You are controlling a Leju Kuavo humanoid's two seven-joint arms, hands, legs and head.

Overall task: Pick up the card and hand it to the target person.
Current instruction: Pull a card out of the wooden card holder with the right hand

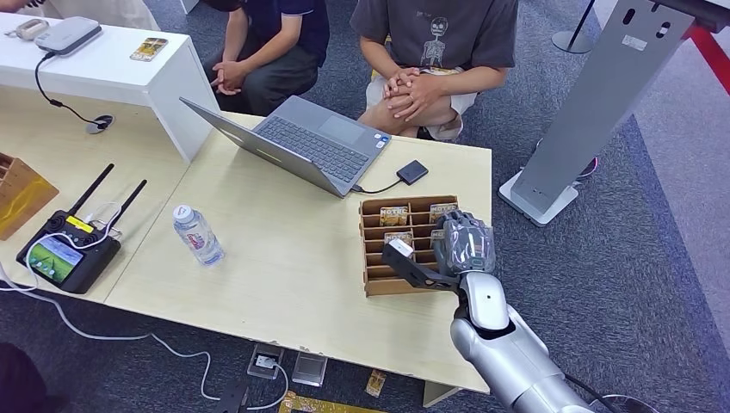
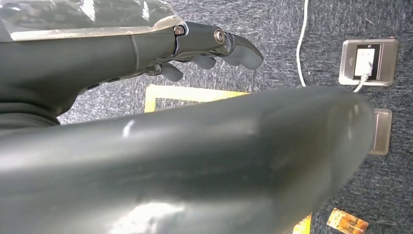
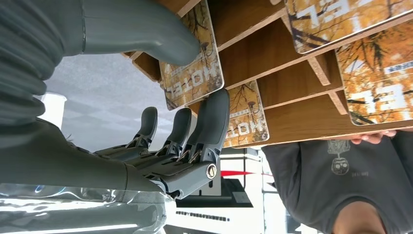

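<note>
The right robot hand (image 1: pixel 463 243) reaches into the slotted cardboard card rack (image 1: pixel 372 286) on the bench (image 1: pixel 284 258), with more orange hotel cards (image 1: pixel 394 214) standing in the slots just beyond it. The right wrist view shows what the head view hides: fingers still open and the thumb over one card (image 3: pixel 191 78), still between the rack's dividers. The left robot hand (image 2: pixel 209 46) hangs over the carpet, fingers loosely curled, holding nothing, near a floor socket (image 2: pixel 367 62) and a fallen card (image 2: pixel 347 222).
</note>
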